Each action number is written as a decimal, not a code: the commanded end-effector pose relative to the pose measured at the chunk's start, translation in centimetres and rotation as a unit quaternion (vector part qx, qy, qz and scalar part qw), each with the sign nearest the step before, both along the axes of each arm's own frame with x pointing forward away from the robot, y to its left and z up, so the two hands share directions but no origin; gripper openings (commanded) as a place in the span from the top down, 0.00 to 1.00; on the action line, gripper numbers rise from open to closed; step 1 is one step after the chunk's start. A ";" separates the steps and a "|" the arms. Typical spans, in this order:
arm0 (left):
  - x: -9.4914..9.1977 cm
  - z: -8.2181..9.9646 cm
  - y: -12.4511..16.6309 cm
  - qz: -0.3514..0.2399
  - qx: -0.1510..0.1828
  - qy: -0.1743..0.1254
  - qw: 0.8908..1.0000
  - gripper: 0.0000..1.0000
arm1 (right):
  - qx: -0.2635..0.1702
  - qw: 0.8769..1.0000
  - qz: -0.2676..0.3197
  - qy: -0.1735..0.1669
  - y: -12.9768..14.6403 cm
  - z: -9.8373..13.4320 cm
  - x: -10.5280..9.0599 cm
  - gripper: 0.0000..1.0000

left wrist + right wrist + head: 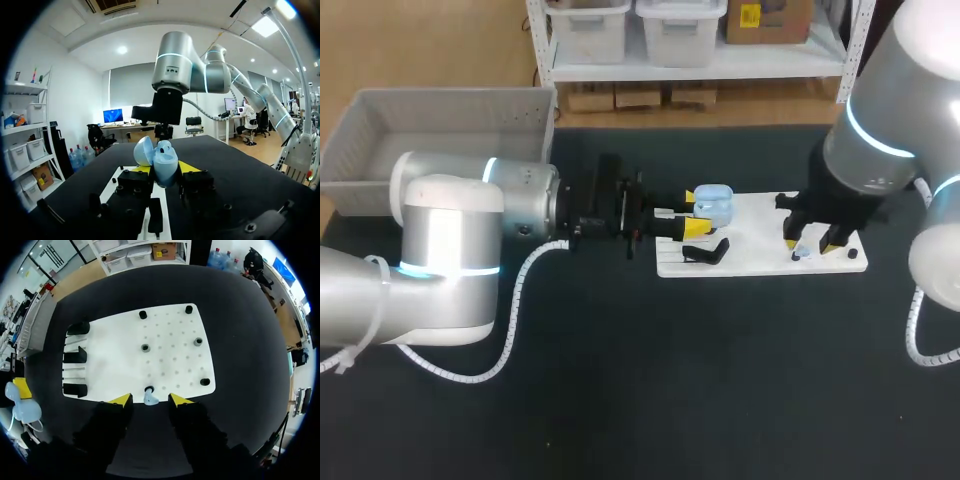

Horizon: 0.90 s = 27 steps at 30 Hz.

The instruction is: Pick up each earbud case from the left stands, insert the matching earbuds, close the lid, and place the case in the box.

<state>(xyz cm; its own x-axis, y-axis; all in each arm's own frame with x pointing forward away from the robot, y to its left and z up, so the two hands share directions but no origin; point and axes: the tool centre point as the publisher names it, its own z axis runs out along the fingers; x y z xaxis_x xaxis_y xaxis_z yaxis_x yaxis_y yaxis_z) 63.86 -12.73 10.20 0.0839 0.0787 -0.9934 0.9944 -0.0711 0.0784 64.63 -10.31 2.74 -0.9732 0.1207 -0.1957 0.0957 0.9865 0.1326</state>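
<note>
My left gripper (692, 226) is shut on a light blue earbud case (712, 206) and holds it over the left end of the white board (760, 262). In the left wrist view the case (164, 162) sits upright between the yellow tips of that gripper (162, 171), lid hinged open. My right gripper (813, 244) hangs over the board's right end. Its fingers straddle a small light blue earbud (150, 399) resting on a peg at the board's near edge. The right gripper (150, 401) stands open, with a gap on each side of the earbud (801, 254).
The white board (165, 360) carries several small black pegs (145, 347) and black case stands (75, 357) along its left side. One stand (705, 252) lies just under the held case. A grey bin (440, 125) sits at the table's back left.
</note>
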 end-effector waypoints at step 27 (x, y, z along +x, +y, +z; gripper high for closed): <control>-0.1 -0.1 0.0 0.002 -0.001 -0.001 1.000 1.00 | 0.023 0.999 0.000 0.025 -0.1 -0.8 0.0 0.67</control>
<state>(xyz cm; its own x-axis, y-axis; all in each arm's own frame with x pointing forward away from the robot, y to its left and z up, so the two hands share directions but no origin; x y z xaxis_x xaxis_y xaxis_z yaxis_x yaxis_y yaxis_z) 63.86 -12.73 10.20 0.0839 0.0787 -0.9934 0.9944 -0.0711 0.0784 64.51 -10.51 1.89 -0.9809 0.1282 -0.1465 0.1019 0.9793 0.1751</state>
